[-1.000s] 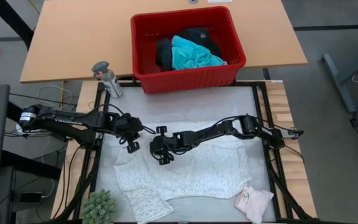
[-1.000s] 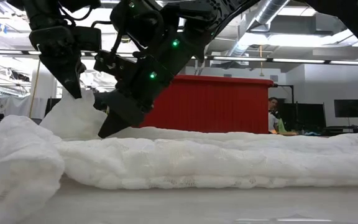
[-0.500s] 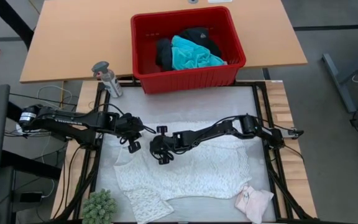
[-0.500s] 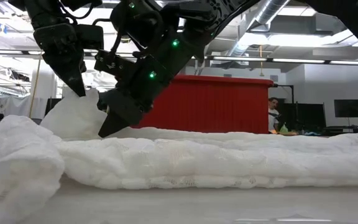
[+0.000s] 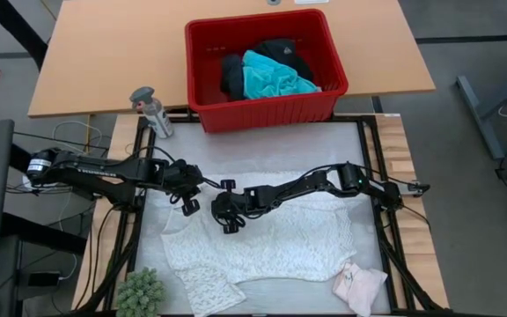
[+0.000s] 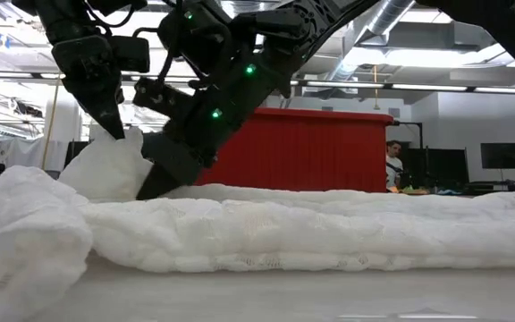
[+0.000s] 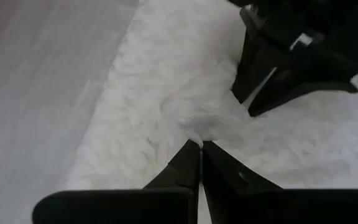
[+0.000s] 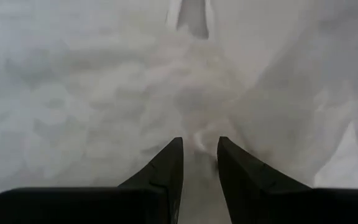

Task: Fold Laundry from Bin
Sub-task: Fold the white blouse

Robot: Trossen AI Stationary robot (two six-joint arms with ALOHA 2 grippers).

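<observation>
1. Pinching a raised peak of the white lacy top point(image 5: 262, 242), my left hand point(image 5: 188, 203) has its fingers fully together on the fabric near the counter's left edge; I judge this lifts a corner or shoulder clear so it can be folded over.
2. My right hand point(image 5: 225, 220) sits just beside it, fingers partly apart with a ridge of the same lace between them; I cannot tell whether it grips yet. It looks placed to take a second hold along that edge.
3. The top lies spread across the counter's point(image 5: 262, 158) middle and near side, one sleeve trailing toward the near left corner.
4. A small pale pink-white piece point(image 5: 359, 286) rests at the near right corner, well apart.
5. The red bin point(image 5: 267, 110) stands beyond the far edge, with the turquoise shirt point(image 5: 275, 79) and black clothing point(image 5: 231, 75) inside.
6. A spray bottle point(image 5: 150, 110) stands by the far left corner, a green plant point(image 5: 139, 291) at the near left.
7. Beyond the bin I see a workshop room and a person point(image 6: 393, 165).
</observation>
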